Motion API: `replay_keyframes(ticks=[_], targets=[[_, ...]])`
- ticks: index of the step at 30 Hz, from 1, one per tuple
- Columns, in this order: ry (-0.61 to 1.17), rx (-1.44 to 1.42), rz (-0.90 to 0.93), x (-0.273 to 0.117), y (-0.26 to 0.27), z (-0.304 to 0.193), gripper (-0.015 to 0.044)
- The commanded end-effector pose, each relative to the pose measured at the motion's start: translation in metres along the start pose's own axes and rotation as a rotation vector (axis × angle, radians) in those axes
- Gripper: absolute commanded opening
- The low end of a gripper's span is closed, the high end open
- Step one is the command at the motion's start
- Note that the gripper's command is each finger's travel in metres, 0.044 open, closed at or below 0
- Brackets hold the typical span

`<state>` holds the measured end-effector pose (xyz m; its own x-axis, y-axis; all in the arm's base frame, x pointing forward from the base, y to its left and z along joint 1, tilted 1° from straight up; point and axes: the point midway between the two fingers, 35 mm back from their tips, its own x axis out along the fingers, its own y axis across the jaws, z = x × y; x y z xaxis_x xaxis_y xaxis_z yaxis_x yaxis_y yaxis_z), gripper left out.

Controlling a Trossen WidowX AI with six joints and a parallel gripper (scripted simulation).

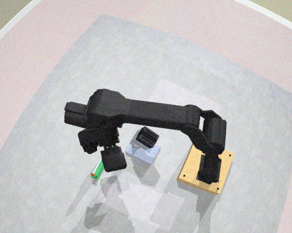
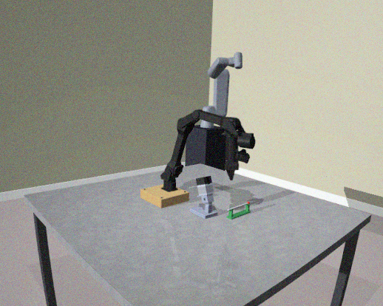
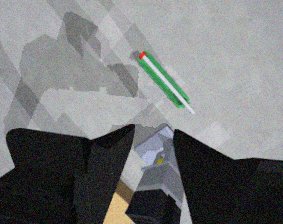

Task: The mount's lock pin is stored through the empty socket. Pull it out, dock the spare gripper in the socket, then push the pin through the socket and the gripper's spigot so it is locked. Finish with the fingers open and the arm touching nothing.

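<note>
The pin, a thin white rod with a red end, lies along the top of a green rack. The pale blue mount stands on the table. On it leans a grey block with a black slotted top, apparently the spare gripper. A small yellow spot shows on the grey part. My gripper points down, high above the table near the rack and mount, partly open and empty. Its fingertips are hidden in the top view.
The arm's wooden base stands on the other side of the mount from the rack. My forearm passes above the table beside the mount. A grey arm stands on a dark pedestal behind the table.
</note>
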<state>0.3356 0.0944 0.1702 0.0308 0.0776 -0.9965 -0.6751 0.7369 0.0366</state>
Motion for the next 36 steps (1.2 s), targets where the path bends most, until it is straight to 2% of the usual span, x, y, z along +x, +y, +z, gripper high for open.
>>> replay_keyframes(ticks=[1, 18, 31, 36], targets=[[0.313, -0.833, -0.150, 0.033, -0.012, 0.050, 0.0180], [0.315, -0.839, -0.151, 0.036, -0.012, 0.050, 0.0180], [0.315, -0.839, -0.151, 0.101, -0.016, 0.047, 0.0180], [0.315, -0.839, -0.151, 0.108, -0.016, 0.046, 0.0180]])
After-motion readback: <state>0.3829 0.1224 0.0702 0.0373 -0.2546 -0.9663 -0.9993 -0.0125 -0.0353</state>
